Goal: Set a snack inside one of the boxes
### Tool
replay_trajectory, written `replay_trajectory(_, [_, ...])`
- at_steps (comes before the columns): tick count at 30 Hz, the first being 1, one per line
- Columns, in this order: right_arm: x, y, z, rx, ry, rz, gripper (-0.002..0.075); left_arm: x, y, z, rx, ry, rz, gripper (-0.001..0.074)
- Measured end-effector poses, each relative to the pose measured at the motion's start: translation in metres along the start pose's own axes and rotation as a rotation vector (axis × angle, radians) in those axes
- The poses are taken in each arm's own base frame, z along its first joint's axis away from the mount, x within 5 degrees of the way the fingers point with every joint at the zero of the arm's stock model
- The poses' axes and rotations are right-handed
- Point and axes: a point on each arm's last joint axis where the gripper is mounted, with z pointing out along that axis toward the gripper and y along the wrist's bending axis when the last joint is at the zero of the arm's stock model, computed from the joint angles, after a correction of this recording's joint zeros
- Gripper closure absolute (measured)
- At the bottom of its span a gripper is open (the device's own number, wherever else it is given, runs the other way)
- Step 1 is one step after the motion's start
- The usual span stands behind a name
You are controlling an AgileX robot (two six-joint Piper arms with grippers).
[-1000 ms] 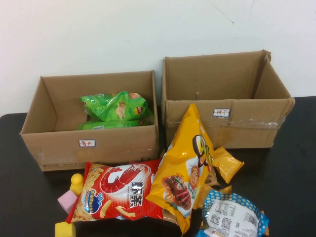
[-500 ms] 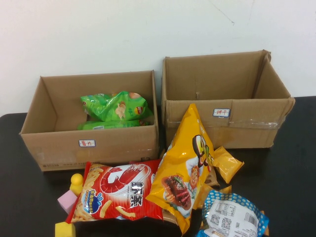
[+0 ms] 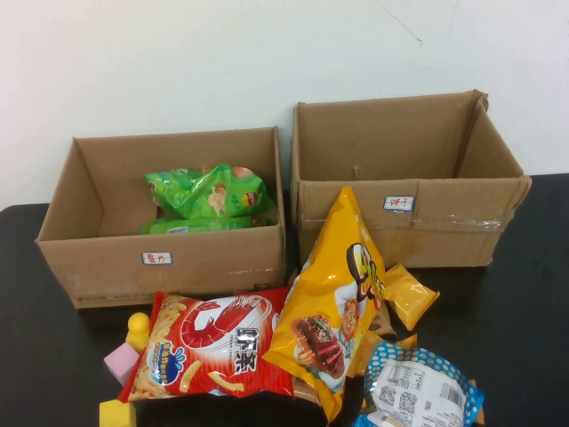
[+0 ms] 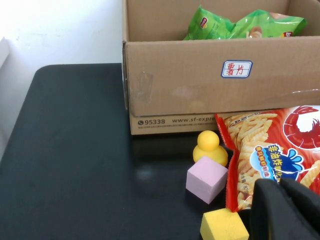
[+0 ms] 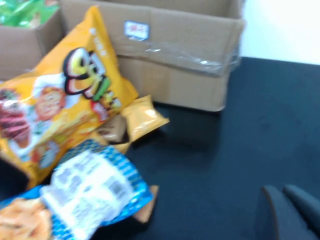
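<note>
nothing moved; left gripper (image 4: pixel 287 210) closed beside red snack (image 4: pixel 280 152); right gripper (image 5: pixel 287 212) closed.

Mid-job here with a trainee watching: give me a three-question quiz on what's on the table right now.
1. True or false: the left box already holds green snack bags.
2. Which snack leans against the right box? A) red shrimp-cracker bag B) yellow chip bag C) blue-rimmed pack
3. Which small items sit beside the red shrimp-cracker bag in the left wrist view?

Key:
1. True.
2. B, the yellow chip bag.
3. A yellow duck, a pink cube and a yellow cube, close to the left gripper. The right gripper is over bare table.
</note>
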Motion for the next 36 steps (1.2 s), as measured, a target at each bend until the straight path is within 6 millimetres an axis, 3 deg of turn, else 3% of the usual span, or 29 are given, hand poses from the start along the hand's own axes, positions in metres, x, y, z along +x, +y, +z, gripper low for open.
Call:
replay_trajectory(8, [0.003, -0.005, 0.002, 0.173, -0.103, 0.127, 0.0726, 0.0, 0.0, 0.0, 0.0, 0.001, 0.0, 0.0736])
replay_trajectory(16, [0.045, -0.002, 0.032, 0.194, -0.287, 0.147, 0.0726, 0.0, 0.0, 0.0, 0.0, 0.002, 0.0, 0.0736])
replay_trajectory(25, [0.078, -0.001, 0.046, 0.206, -0.106, 0.036, 0.0726, 0.0, 0.0, 0.0, 0.0, 0.002, 0.0, 0.0736])
replay_trajectory(36, [0.08, -0.001, 0.046, 0.203, -0.088, 0.089, 0.0726, 0.0, 0.0, 0.0, 0.0, 0.002, 0.0, 0.0736])
